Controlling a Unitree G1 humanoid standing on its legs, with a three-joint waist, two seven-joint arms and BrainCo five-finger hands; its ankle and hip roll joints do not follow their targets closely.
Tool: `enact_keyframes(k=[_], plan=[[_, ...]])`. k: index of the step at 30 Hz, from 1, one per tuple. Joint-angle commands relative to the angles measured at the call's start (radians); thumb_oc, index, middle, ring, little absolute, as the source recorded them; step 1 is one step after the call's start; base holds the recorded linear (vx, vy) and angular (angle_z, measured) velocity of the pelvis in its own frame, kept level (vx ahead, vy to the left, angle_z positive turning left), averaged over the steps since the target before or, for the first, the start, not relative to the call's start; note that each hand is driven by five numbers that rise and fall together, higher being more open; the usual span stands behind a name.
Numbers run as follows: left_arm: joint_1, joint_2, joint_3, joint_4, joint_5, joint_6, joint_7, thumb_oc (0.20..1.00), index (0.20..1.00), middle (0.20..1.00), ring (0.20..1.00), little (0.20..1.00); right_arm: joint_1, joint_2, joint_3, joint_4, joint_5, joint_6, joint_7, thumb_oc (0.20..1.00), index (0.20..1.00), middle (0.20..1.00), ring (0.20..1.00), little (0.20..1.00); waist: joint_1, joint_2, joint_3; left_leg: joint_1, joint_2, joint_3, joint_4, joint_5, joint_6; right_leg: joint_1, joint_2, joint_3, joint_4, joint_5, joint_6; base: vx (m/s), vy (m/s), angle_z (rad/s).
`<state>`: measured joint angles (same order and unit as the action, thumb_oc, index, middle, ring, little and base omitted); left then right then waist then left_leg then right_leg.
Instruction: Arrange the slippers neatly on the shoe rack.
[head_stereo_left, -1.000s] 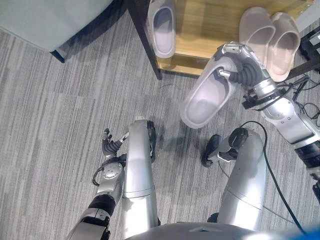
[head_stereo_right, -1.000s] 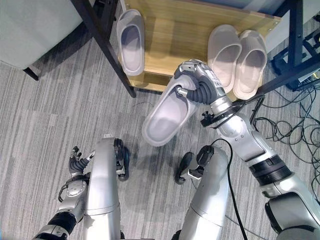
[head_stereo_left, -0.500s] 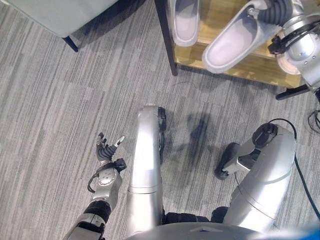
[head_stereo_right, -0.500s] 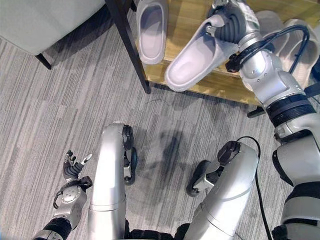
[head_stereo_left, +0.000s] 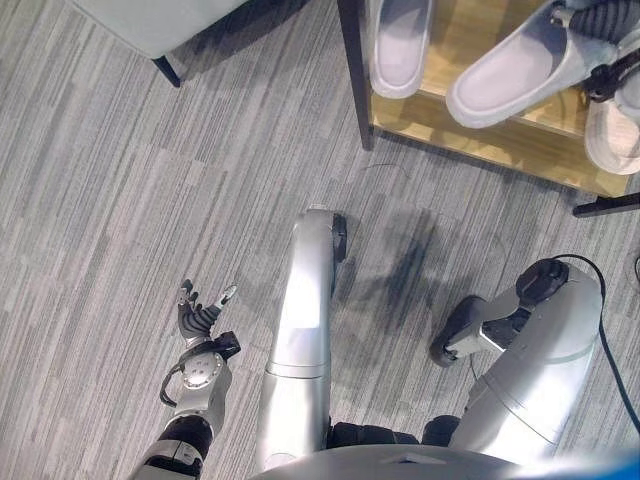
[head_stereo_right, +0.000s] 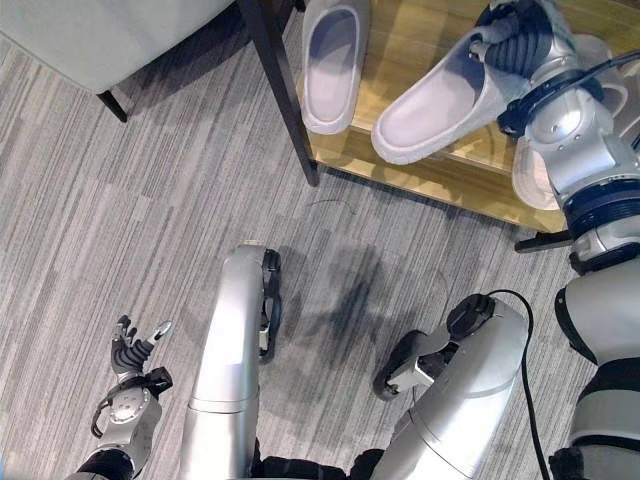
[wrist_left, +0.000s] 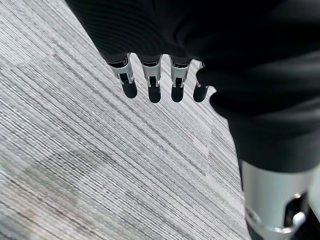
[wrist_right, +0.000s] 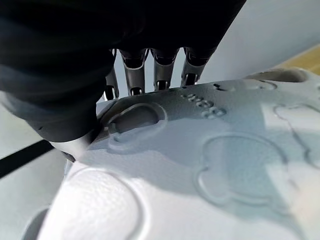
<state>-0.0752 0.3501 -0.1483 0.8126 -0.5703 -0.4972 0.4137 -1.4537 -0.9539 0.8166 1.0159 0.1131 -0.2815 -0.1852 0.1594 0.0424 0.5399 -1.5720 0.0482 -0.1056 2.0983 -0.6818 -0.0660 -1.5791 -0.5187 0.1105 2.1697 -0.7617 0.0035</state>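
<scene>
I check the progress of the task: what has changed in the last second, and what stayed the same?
The right hand, shut on the grey slipper, carried it from above the floor to over the wooden shoe rack. The other grey slipper and the beige pair kept their places, and the left hand stayed open.

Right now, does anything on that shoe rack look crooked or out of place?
Yes. The slipper in the right hand lies slanted across the shoe rack, its heel near the front edge, while the grey slipper beside it points straight in.
</scene>
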Motion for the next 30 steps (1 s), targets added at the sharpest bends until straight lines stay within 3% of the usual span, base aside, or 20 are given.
enact_keyframes(k=[1, 4, 8, 14, 17, 20, 21, 22, 24, 30], plan=[[0.004, 0.079, -0.003, 0.008, -0.004, -0.041, -0.014, 1.0, 1.0, 1.0, 1.0, 1.0, -0.136, -0.004, -0.002, 0.059, 0.07, -0.016, 0.027, 1.0, 1.0, 1.0, 1.0, 1.0, 0.03, -0.018, -0.02, 0.002, 0.035, -0.109, -0.125, -0.015, -0.059, 0.009, -0.023, 0.128, -0.049, -0.004, 0.028, 0.03, -0.032, 0.12], [0.006, 0.098, -0.024, 0.025, 0.001, -0.032, -0.024, 1.0, 1.0, 1.0, 1.0, 1.0, -0.203, 0.039, 0.004, 0.152, 0.121, 0.035, 0.077, 1.0, 1.0, 1.0, 1.0, 1.0, 0.032, -0.027, -0.02, 0.002, 0.038, -0.1, -0.154, -0.005, -0.064, 0.009, -0.029, 0.121, -0.078, 0.012, 0.033, 0.02, -0.029, 0.08], [0.018, 0.092, -0.024, 0.045, -0.023, -0.026, -0.052, 1.0, 1.0, 1.0, 1.0, 1.0, -0.202, 0.05, 0.005, 0.198, 0.146, 0.046, 0.121, 1.0, 1.0, 1.0, 1.0, 1.0, 0.029, -0.034, -0.02, 0.002, 0.041, -0.091, -0.173, -0.004, -0.064, 0.009, -0.031, 0.125, -0.091, 0.02, 0.044, 0.0, 0.02, 0.07], [-0.005, 0.057, 0.001, 0.074, -0.041, -0.013, -0.031, 1.0, 1.0, 1.0, 1.0, 1.0, -0.062, 0.095, -0.126, 0.046, 0.207, 0.003, -0.037, 1.0, 1.0, 1.0, 1.0, 1.0, 0.015, -0.053, -0.02, 0.002, 0.038, -0.075, -0.137, -0.02, -0.055, 0.009, -0.01, 0.153, -0.07, 0.022, 0.046, 0.0, 0.049, -0.04], [-0.001, 0.046, -0.006, 0.117, -0.04, 0.014, -0.024, 1.0, 1.0, 1.0, 1.0, 1.0, -0.005, 0.181, -0.184, -0.028, 0.241, 0.018, -0.09, 1.0, 1.0, 1.0, 1.0, 1.0, -0.009, -0.062, -0.02, 0.002, 0.053, -0.095, -0.091, -0.042, -0.062, 0.009, 0.006, 0.168, -0.03, 0.014, 0.041, -0.03, 0.069, -0.14], [-0.011, 0.039, -0.016, 0.134, -0.049, 0.028, -0.014, 1.0, 1.0, 1.0, 1.0, 1.0, -0.044, 0.27, -0.169, 0.031, 0.137, 0.094, -0.137, 1.0, 1.0, 1.0, 1.0, 1.0, -0.023, -0.064, -0.02, 0.002, 0.06, -0.107, -0.066, -0.05, -0.064, 0.009, 0.019, 0.173, -0.006, 0.008, 0.036, -0.04, 0.023, -0.24], [-0.026, 0.031, -0.031, 0.13, -0.079, 0.03, 0.005, 1.0, 1.0, 1.0, 1.0, 1.0, -0.135, 0.357, -0.146, 0.19, 0.024, 0.189, -0.175, 1.0, 1.0, 1.0, 1.0, 1.0, -0.03, -0.062, -0.02, 0.002, 0.066, -0.114, -0.057, -0.052, -0.063, 0.009, 0.023, 0.172, 0.001, 0.006, 0.032, -0.06, 0.03, -0.21], [-0.03, 0.024, -0.042, 0.126, -0.094, 0.034, 0.012, 1.0, 1.0, 1.0, 1.0, 1.0, -0.173, 0.405, -0.13, 0.256, -0.011, 0.217, -0.186, 1.0, 1.0, 1.0, 1.0, 1.0, -0.031, -0.063, -0.02, 0.002, 0.069, -0.115, -0.054, -0.053, -0.063, 0.009, 0.026, 0.173, 0.003, 0.008, 0.031, -0.06, 0.037, -0.2], [-0.046, 0.008, -0.057, 0.141, -0.114, 0.046, 0.011, 1.0, 1.0, 1.0, 1.0, 1.0, -0.203, 0.471, -0.126, 0.392, -0.099, 0.249, -0.222, 1.0, 1.0, 1.0, 1.0, 1.0, -0.039, -0.063, -0.02, 0.002, 0.071, -0.109, -0.045, -0.051, -0.061, 0.009, 0.027, 0.176, 0.006, 0.014, 0.028, -0.05, 0.02, -0.11], [-0.029, -0.016, -0.098, 0.151, -0.146, 0.041, 0.037, 1.0, 1.0, 1.0, 1.0, 1.0, -0.279, 0.531, -0.177, 0.598, -0.079, 0.303, -0.306, 1.0, 1.0, 1.0, 1.0, 1.0, -0.032, -0.047, -0.02, 0.002, 0.072, -0.105, -0.027, -0.055, -0.058, 0.009, 0.02, 0.187, 0.029, 0.016, 0.028, -0.02, 0.012, 0.03]])
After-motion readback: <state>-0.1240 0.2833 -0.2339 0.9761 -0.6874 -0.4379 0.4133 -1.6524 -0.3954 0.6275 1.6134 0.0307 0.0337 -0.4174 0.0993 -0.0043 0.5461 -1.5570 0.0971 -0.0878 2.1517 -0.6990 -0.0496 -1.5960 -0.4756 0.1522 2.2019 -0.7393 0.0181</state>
